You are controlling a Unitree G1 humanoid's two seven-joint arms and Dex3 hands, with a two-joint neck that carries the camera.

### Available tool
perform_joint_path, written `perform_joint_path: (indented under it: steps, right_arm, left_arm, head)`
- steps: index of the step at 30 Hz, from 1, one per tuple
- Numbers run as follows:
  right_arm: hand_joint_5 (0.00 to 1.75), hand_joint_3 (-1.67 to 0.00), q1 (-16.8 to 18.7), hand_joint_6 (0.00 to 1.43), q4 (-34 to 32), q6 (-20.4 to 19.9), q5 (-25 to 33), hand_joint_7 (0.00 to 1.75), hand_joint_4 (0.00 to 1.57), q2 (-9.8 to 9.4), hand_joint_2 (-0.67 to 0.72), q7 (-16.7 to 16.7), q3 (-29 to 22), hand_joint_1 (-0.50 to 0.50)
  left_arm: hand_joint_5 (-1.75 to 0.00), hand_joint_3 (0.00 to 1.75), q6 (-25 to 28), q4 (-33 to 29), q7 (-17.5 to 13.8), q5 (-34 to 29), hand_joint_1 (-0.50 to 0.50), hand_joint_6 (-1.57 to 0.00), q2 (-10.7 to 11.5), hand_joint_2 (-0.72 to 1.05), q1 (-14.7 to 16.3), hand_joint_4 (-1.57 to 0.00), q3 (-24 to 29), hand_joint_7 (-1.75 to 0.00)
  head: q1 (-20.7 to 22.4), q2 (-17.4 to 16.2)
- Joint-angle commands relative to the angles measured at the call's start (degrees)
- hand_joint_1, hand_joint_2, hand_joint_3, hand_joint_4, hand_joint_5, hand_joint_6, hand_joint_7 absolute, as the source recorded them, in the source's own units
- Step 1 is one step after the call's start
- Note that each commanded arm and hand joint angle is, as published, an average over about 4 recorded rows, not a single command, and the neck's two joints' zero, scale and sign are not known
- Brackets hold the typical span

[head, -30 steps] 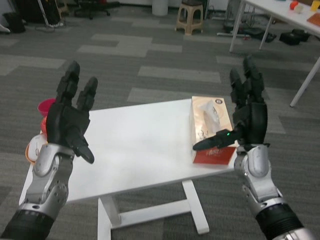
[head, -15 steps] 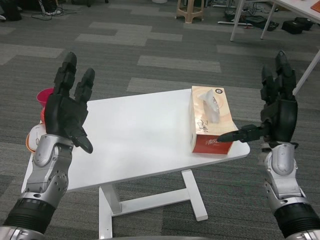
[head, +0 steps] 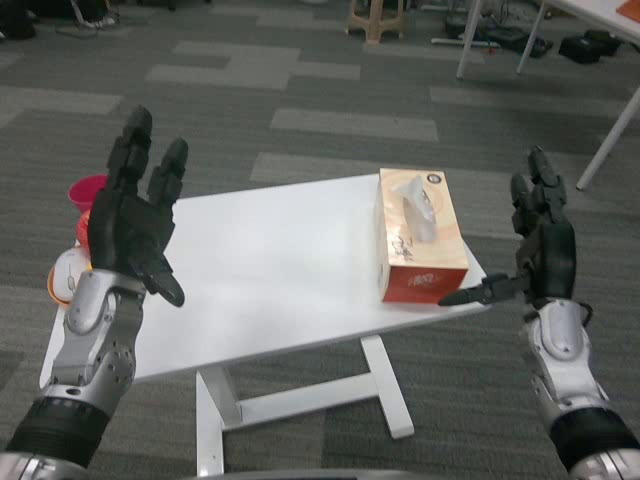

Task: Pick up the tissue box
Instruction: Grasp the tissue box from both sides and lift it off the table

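Note:
An orange and cream tissue box (head: 420,235) with a white tissue sticking out of its top lies at the right end of the white table (head: 270,280). My right hand (head: 535,250) is raised just off the table's right edge, open, palm facing the box; its thumb points at the box's near right corner without touching it. My left hand (head: 135,225) is held up over the table's left end, open and empty, far from the box.
A pink cup (head: 88,195) and orange and white items (head: 65,275) show at the table's left edge behind my left arm. Beyond the table lie grey carpet, a stool (head: 375,15) and the legs of another white table (head: 520,45) at the upper right.
My right hand has moved out to the right, from in front of the box to beside the table's right edge. The camera has shifted a little. The left hand stays raised.

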Motion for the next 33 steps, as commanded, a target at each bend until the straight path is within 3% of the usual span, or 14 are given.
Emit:
perform_joint_path:
  steps: [1,5,9,12,20,25,33]
  right_arm:
    - [0.0,-0.08,-4.49,0.0,8.18,0.2,0.39,0.14,0.0,0.39,0.23,1.73,1.06,-0.42]
    - [0.0,-0.08,-9.74,0.0,18.03,0.15,0.33,0.14,0.0,0.61,0.34,2.33,2.8,-0.42]
    - [0.0,-0.08,-15.9,0.0,27.45,0.18,0.3,0.1,0.0,0.19,0.34,2.33,5.7,-0.42]
    - [0.0,-0.08,-17.7,0.0,30.35,0.28,0.26,0.1,0.0,-0.01,0.34,2.26,6.82,-0.42]
    - [0.0,-0.08,-19.89,0.0,36.07,0.53,0.22,0.09,0.0,-0.36,0.41,1.56,12.36,-0.42]
    - [0.0,-0.08,-20.91,0.0,38.22,0.88,0.22,0.09,0.02,-0.03,0.41,1.16,19.68,-0.42]
    - [0.0,-0.08,-22.29,0.0,39.08,1.23,0.22,0.12,0.0,1.05,0.44,0.37,27.3,-0.42]
  left_arm:
    - [-0.21,0.0,-0.31,0.42,0.17,-0.1,0.5,0.0,0.65,-0.55,0.02,0.0,-0.13,0.0]
    - [-0.21,0.0,-0.31,0.75,0.17,-0.14,0.5,0.0,0.82,-0.55,-0.31,0.0,-0.46,0.0]
    - [-0.21,0.0,-0.31,0.92,0.17,-0.14,0.5,0.0,0.8,-0.55,-0.51,0.0,-0.72,0.0]
    - [-0.21,0.0,-0.31,0.92,0.17,-0.14,0.5,0.0,0.73,-0.55,-0.51,0.0,-0.72,0.0]
    - [-0.21,0.0,-0.31,1.49,0.17,-0.14,0.5,0.0,0.73,-0.55,-0.86,0.0,-1.21,0.0]
    - [-0.21,0.0,-0.31,1.91,0.17,-0.14,0.5,0.0,0.71,-0.55,-1.15,0.0,-1.6,0.0]
    - [-0.21,0.0,-0.39,2.31,0.14,-0.14,0.5,0.0,0.54,-0.55,-1.3,0.0,-1.89,0.0]
  head:
    - [-0.42,0.29]
    - [-0.46,1.02]
    - [-0.86,1.28]
    - [-1.19,1.44]
    - [-2.27,2.06]
    - [-2.77,2.47]
    - [-3.13,2.71]
